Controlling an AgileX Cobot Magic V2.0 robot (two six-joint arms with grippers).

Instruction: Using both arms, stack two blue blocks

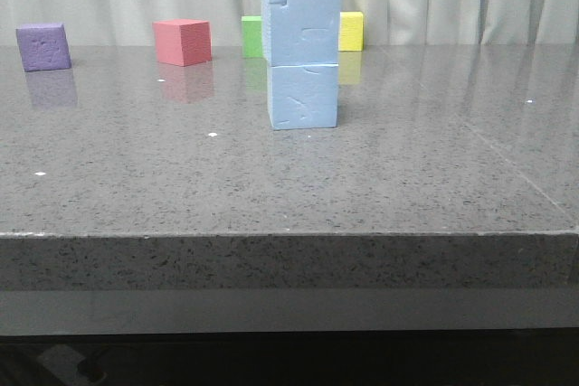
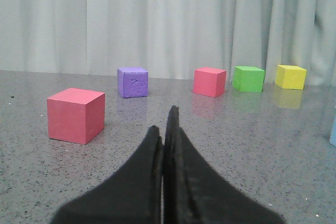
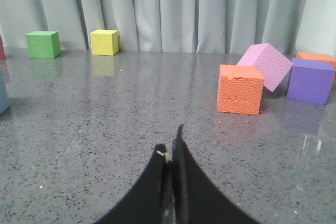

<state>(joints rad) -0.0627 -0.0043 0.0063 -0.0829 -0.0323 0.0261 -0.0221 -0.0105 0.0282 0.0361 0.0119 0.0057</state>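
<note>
The two blue blocks stand stacked on the grey worktop point(image 1: 136, 178), the upper block point(image 1: 301, 26) resting square on the lower block point(image 1: 303, 96), edges nearly flush. Neither arm shows in the front view.

The left gripper point(image 2: 164, 129) sits low over the worktop with its fingers pressed together, holding nothing. The right gripper point(image 3: 172, 148) is likewise closed and empty. To the right of the left gripper, at the frame edge, a sliver of blue shows; a similar sliver lies left of the right gripper. So the stack appears to sit between the two arms, apart from both.

By my judgement the stacking looks done, and what remains is to keep both arms clear. Doing that well means no sideways sweep toward the stack, since light foam blocks would likely topple at a nudge.

Around the left gripper: a red cube point(image 2: 75, 115) close ahead to its left, then a purple cube point(image 2: 132, 82), another red cube point(image 2: 209, 81), a green cube point(image 2: 248, 78) and a yellow cube point(image 2: 290, 76) further ahead. Ahead-right of the right gripper sit an orange cube point(image 3: 240, 88), a tilted pink cube point(image 3: 265, 65) and a purple one point(image 3: 310, 80). None touches the stack.
</note>
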